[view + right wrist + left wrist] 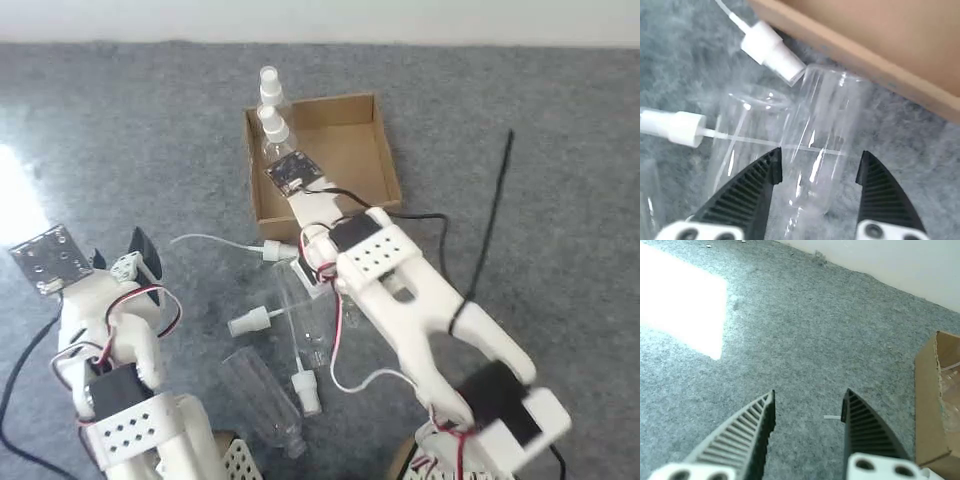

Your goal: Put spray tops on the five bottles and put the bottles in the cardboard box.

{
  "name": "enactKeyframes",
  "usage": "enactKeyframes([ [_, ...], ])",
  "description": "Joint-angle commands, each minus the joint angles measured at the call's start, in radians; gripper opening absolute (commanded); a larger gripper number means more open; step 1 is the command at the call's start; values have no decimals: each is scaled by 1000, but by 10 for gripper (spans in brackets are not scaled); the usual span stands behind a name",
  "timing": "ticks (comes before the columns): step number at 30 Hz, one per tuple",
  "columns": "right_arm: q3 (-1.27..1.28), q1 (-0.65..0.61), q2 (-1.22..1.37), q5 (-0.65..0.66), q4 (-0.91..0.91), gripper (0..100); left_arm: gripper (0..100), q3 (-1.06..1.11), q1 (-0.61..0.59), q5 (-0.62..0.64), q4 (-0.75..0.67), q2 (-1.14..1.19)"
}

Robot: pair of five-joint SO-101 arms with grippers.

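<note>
Just outside the cardboard box [865,65], the right claw [820,155] hangs part open over a clear bottle [822,120] lying on the worktop [560,120]; a mid-body grip, clear of the loose spray top [771,50], looks safest.

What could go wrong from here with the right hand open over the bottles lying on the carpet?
The right hand hangs open over one clear bottle with a second bottle right alongside; closing might pinch both or roll one off. The thin tube of a spray top lies across both bottles and could snag on a finger.
</note>
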Motion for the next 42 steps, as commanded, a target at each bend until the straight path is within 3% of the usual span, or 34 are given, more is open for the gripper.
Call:
enactKeyframes([
  [1, -107, -2, 65, 9, 13, 210, 210, -12, -5, 2, -34, -9],
  [14, -144, -2, 203, 14, 59, 209, 210, -12, -5, 2, -34, -9],
  [42, -170, 56, -12, 12, 343, 209, 209, 13, -5, 0, -83, -9],
])
